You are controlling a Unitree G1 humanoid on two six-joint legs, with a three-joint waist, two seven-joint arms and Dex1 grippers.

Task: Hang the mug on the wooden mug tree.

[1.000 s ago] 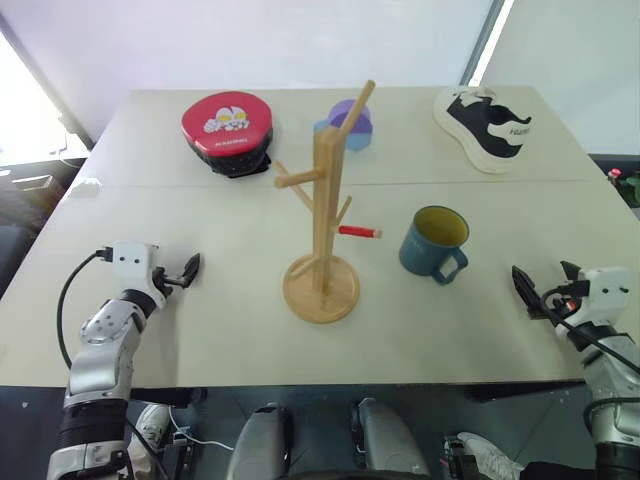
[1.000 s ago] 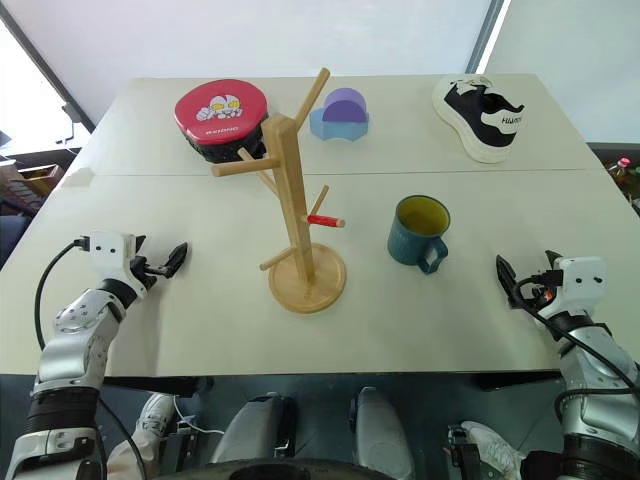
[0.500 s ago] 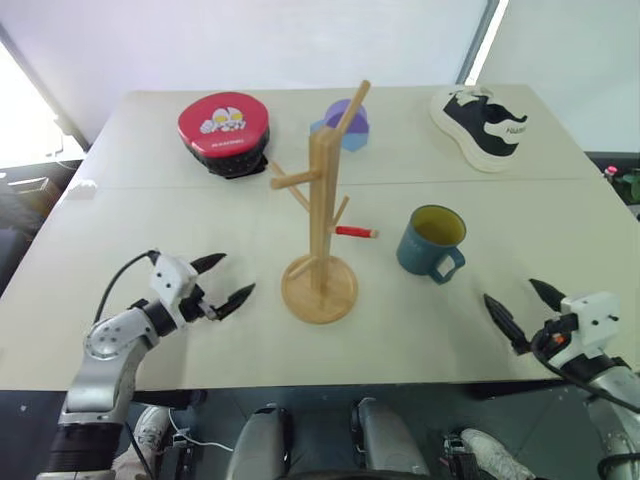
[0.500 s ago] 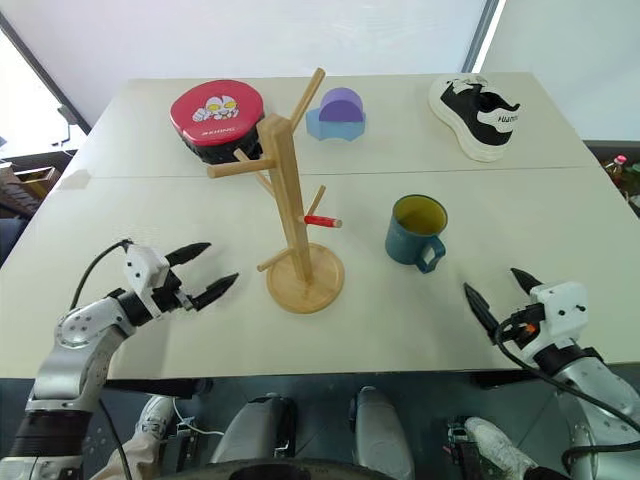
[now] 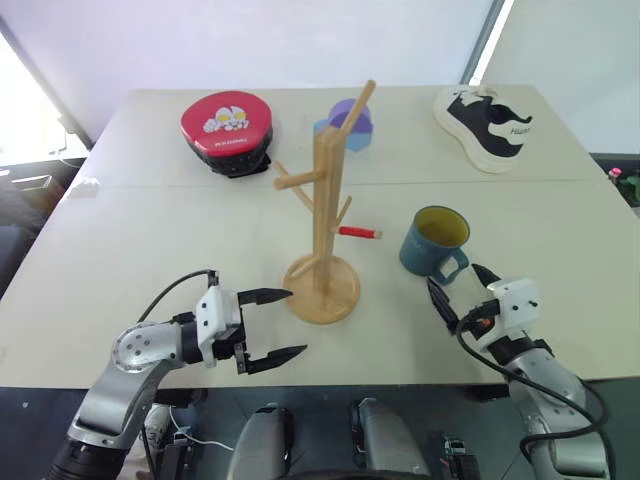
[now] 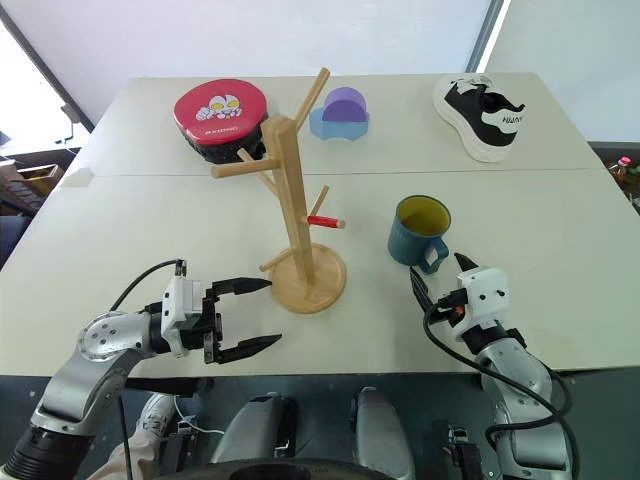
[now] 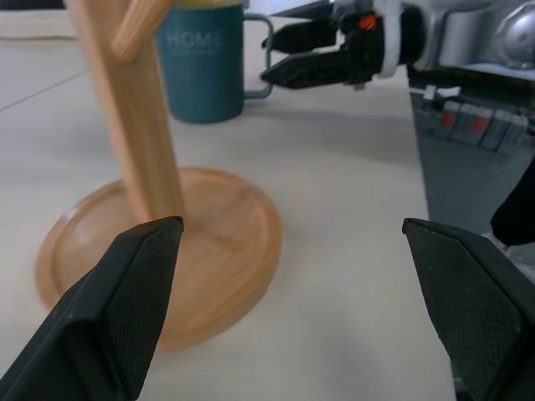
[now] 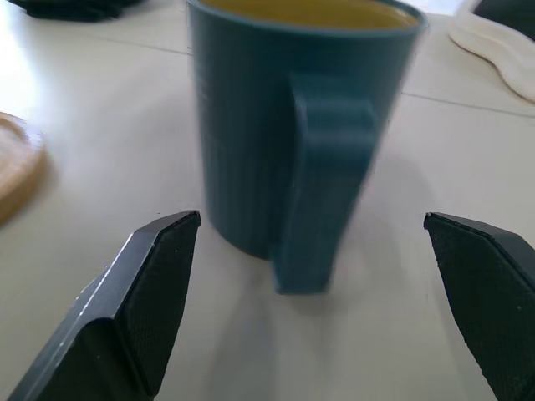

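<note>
- The mug (image 5: 436,241) stands upright on the pale surface (image 5: 150,240), to the right of the mug tree (image 5: 322,235) and apart from it; its handle (image 8: 322,180) faces the near edge.
- The mug's inside is yellow-green; the left wrist view shows the word "HOME" on its blue side.
- The tree stands near the middle of the surface on its round base (image 5: 321,288), all pegs bare. Its red-tipped peg (image 5: 358,232) points toward the mug without reaching it.
- The right gripper (image 5: 452,292) is just in front of the mug, pointing at the handle. Its fingers (image 8: 138,296) are spread wide, with handle and mug body framed between them in the right wrist view, and touch nothing.
- The left gripper (image 5: 272,325) sits near the front edge, pointing sideways toward the tree's base. Its fingers (image 7: 117,305) are also wide apart and empty; the upper tip is just beside the base's rim, and I cannot tell whether it touches.
- At the far side lie a red round case with a cartoon figure (image 5: 227,129), a purple and blue block (image 5: 349,125) behind the tree, and a black-and-white shoe (image 5: 486,126) at the far right.
</note>
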